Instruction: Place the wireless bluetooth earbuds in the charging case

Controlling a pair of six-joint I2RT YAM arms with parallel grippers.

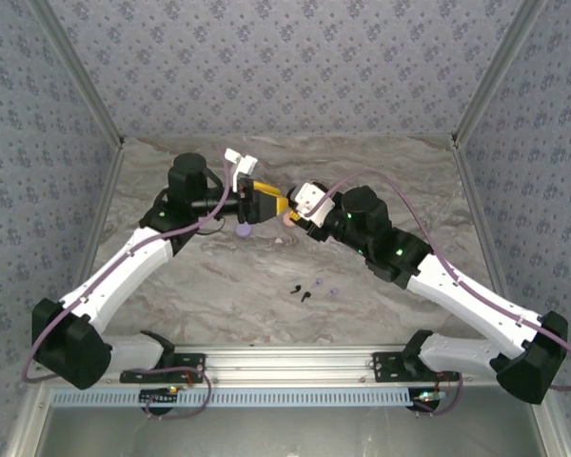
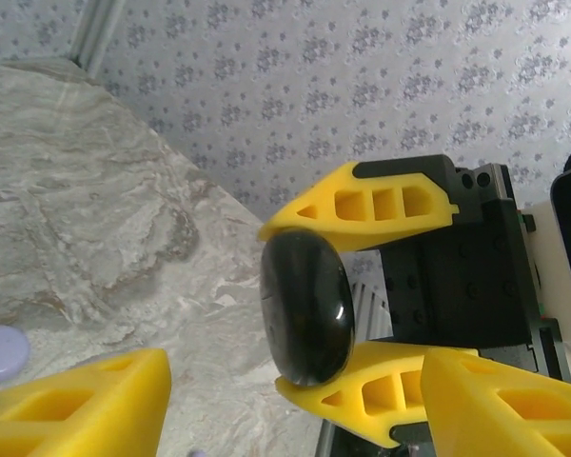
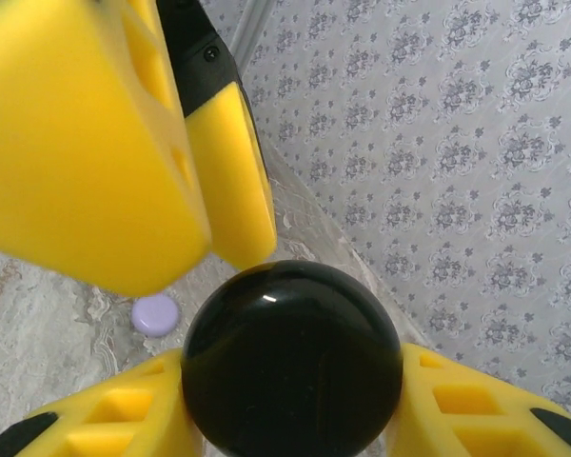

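Above the worktop [image 1: 219,305], the right jaws are gripping the black charging case [image 3: 290,357] while the left jaws are hovering apart near it, probably to take it over.

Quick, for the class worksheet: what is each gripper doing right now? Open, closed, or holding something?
Left gripper: open, holding nothing.
Right gripper: closed on the round black case.

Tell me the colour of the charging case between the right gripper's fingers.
Glossy black case; clearest in the right wrist view.
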